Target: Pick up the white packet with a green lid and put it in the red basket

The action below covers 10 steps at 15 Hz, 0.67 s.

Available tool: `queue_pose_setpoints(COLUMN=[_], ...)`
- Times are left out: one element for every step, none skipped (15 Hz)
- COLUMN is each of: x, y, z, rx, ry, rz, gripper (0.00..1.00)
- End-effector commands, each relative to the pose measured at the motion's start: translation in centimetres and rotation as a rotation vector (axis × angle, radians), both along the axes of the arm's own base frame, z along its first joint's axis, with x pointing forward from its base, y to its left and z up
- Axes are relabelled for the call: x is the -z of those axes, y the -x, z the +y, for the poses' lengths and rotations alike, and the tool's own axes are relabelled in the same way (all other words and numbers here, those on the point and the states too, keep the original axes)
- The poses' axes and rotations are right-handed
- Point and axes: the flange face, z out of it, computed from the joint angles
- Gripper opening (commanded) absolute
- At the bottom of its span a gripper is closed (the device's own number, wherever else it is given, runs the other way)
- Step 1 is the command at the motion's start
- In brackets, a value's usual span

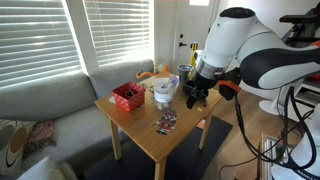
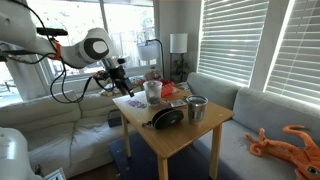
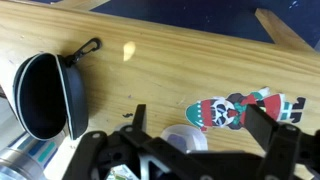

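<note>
- Red is your target: the red basket (image 1: 127,95) sits at the far corner of the wooden table (image 1: 140,127), well apart from the gripper (image 3: 195,125). I see nothing white in it, though its inside is too small and dark to be sure.
- Your gripper's jaws are spread wide in the wrist view and pinch nothing.
- A whitish shape (image 3: 185,138) lies on the wood between the spread fingers. I judge this to be the round white tub. No green cap can be made out there.
- By my reading the task is at its start: nothing is grasped or lifted, and the carry to the basket is all left to do.
- The dark multicoloured packet (image 3: 245,108) lies flat just beside that whitish shape.
- The black case (image 3: 45,95) lies on the other side, with a metal cup (image 2: 196,108) near it.
- The round white tub (image 1: 163,92) stands between the gripper and the basket, so you will likely need to lift over or swing round it.
</note>
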Motion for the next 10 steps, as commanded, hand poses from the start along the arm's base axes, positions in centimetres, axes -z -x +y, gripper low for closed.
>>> queue_pose_setpoints(x=[0.0,-1.0,-1.4,-2.0,-2.3,-2.5,-1.6,-1.9,-2.0,-2.1], y=[0.0,-0.2,-0.2,-0.3,-0.4,-0.3,-0.5,-0.6,-0.6,-0.6], z=[0.0,-0.2,-0.3,-0.6,-0.9,-1.0,-0.9,-1.0,-1.1,-1.1], rx=[0.0,0.012,0.016,0.025,0.03,0.008,0.015,0.016,0.017,0.016], ry=[0.0,-0.005,-0.008,-0.011,-0.005,-0.004,-0.013,-0.015,-0.016,-0.016], rz=[0.0,-0.032,-0.044,-0.059,-0.064,-0.052,-0.034,-0.038,-0.041,-0.042], gripper=[1.0,1.0,1.0,1.0,1.0,1.0,1.0,1.0,1.0,1.0])
